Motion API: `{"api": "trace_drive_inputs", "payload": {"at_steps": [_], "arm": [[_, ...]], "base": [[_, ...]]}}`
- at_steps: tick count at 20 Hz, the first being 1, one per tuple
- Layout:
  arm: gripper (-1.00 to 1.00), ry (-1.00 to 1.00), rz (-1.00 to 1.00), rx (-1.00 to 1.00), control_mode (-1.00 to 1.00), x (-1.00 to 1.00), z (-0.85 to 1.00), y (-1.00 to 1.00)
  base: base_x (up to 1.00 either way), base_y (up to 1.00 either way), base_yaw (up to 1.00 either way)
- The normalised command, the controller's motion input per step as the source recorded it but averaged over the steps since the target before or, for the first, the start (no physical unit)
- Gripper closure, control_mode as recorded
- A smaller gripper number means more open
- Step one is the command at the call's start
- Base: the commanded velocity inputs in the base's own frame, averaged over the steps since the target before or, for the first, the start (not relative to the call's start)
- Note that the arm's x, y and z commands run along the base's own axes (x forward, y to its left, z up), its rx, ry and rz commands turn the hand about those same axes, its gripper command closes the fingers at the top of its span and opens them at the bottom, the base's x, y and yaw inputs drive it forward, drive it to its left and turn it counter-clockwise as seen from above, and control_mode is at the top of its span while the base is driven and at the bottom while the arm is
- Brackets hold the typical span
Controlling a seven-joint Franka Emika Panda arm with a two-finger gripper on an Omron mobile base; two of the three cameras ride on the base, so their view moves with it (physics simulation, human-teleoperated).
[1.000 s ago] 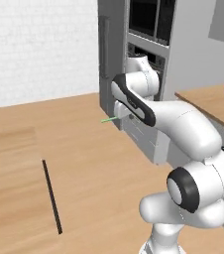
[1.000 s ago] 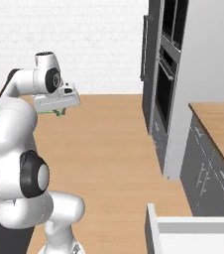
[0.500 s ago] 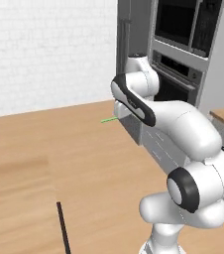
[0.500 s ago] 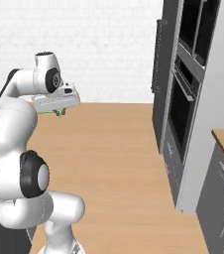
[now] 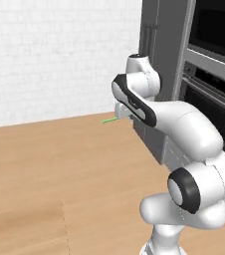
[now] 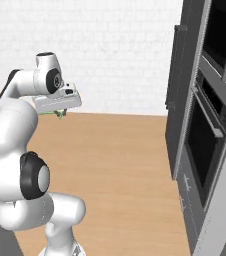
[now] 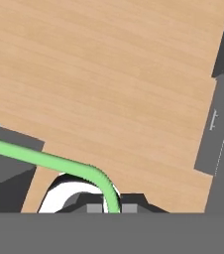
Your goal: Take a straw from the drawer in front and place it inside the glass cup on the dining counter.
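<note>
My gripper (image 6: 60, 114) is shut on the straw (image 5: 109, 120), a thin light green stick that pokes out sideways from the hand, high above the wooden floor. In the hand view the straw (image 7: 44, 158) runs from between the fingertips (image 7: 111, 208) out to the left edge. The arm is folded up in front of the base, with the hand at about shoulder height. The drawer, the glass cup and the dining counter are out of view.
A tall dark grey cabinet tower with built-in ovens (image 5: 206, 74) (image 6: 205, 130) stands to the right. Grey lower cabinet fronts (image 7: 218, 124) show at the right of the hand view. A white brick wall (image 5: 50, 55) closes the back, with open wood floor (image 6: 125, 165) before it.
The whole picture has slid sideways as the base turned: the oven tower moved right, and the worktop and white drawer corner left the views. The arm keeps its pose, still holding the straw.
</note>
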Motion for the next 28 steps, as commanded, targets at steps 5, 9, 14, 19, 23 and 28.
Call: {"api": "trace_drive_inputs", "payload": {"at_steps": [5,9,14,19,23,28], "arm": [[1.0,0.0,0.0,0.0,1.0,0.0,0.0,0.0],[1.0,0.0,0.0,0.0,1.0,0.0,0.0,0.0],[1.0,0.0,0.0,0.0,1.0,0.0,0.0,0.0],[1.0,0.0,0.0,0.0,1.0,0.0,0.0,0.0],[1.0,0.0,0.0,0.0,1.0,0.0,0.0,0.0],[1.0,0.0,0.0,0.0,1.0,0.0,0.0,0.0]], "base": [[1.0,0.0,0.24],[1.0,0.0,0.39],[1.0,0.0,0.55],[1.0,0.0,0.66],[1.0,0.0,0.72],[1.0,0.0,0.73]]}}
